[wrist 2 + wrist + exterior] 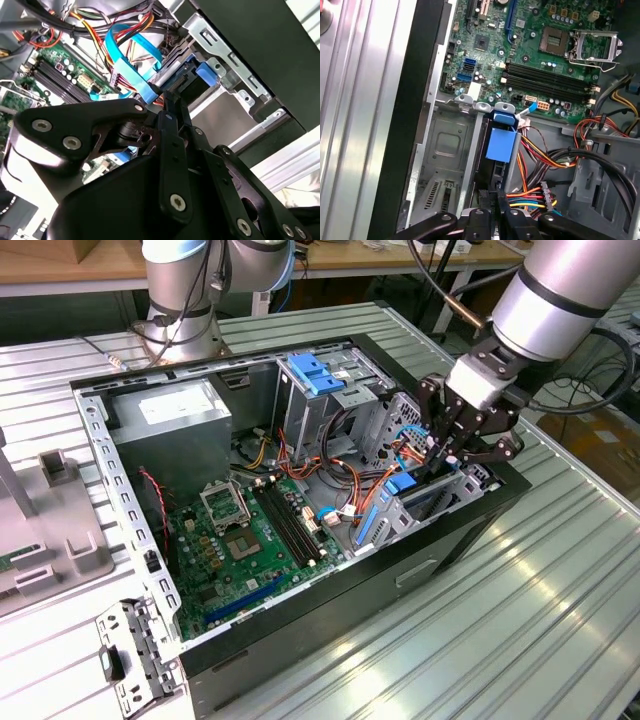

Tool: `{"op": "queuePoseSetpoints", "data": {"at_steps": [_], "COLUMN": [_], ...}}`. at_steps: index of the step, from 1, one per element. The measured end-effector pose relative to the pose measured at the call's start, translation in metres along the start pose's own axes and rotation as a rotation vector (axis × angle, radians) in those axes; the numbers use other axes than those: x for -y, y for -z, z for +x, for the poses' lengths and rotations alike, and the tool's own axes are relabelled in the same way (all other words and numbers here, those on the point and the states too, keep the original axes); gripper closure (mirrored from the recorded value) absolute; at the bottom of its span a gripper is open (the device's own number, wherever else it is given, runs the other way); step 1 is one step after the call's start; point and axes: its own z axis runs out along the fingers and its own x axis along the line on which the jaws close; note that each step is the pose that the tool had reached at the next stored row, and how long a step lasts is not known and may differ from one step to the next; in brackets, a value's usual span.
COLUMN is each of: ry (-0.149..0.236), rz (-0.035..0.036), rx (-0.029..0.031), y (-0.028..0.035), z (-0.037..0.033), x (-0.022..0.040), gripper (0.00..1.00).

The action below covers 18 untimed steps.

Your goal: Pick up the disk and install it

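Gripper is down inside the open PC case, fingers pinched on the disk. Disk stands on edge in the drive bay, blue rail up, beside the motherboard.

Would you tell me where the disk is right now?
The disk stands on edge in the drive bay at the case's front corner, on the exterior view's right, under the hand.
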Motion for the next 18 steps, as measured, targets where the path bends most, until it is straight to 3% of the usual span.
{"op": "queuePoseSetpoints", "data": {"at_steps": [8, 18], "ry": [-0.099, -0.185], "rz": [0.0056, 0.0106], "rx": [-0.0007, 0.0004], "y": [0.0011, 0.0010], "z": [0.0000, -0.0008], "x": [0.0006, 0.0028], "gripper": [0.83, 0.83]}}
